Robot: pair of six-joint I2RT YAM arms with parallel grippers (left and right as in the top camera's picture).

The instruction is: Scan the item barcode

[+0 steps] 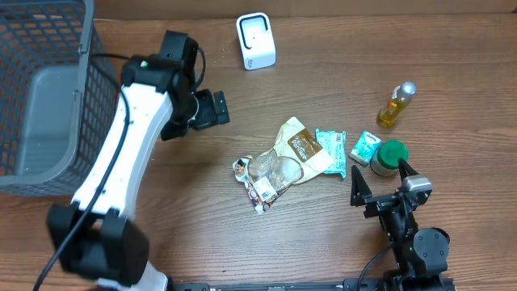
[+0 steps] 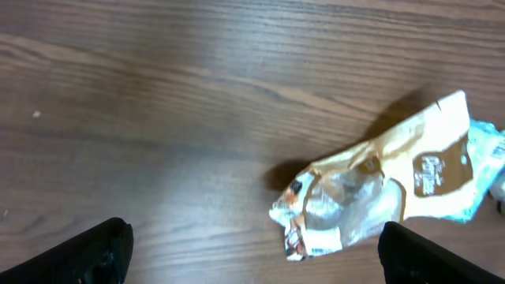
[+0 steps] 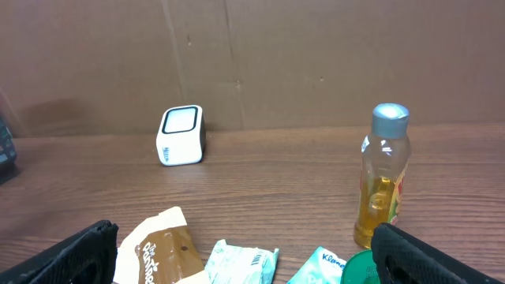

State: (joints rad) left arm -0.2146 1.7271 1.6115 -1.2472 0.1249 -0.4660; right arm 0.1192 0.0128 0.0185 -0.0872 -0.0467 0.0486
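Right gripper (image 1: 381, 187) low by base, jaws wide apart, empty; green-lidded jar (image 1: 390, 156) and tissue packs (image 1: 331, 151) just ahead, between it and snack bag (image 1: 284, 160)

Bag mid-table, crumpled, long axis diagonal, near-left to far-right

Left gripper (image 1: 208, 111) beyond bag on far-left side, jaws spread, nothing held; bare wood between, bag off to jaws' right in wrist view; likely easier reach

Scanner (image 1: 256, 40) farthest, near back edge

Barcode not made out in any view; left wrist view blurs bag print, right wrist view cuts bag off; which item meant is only a guess
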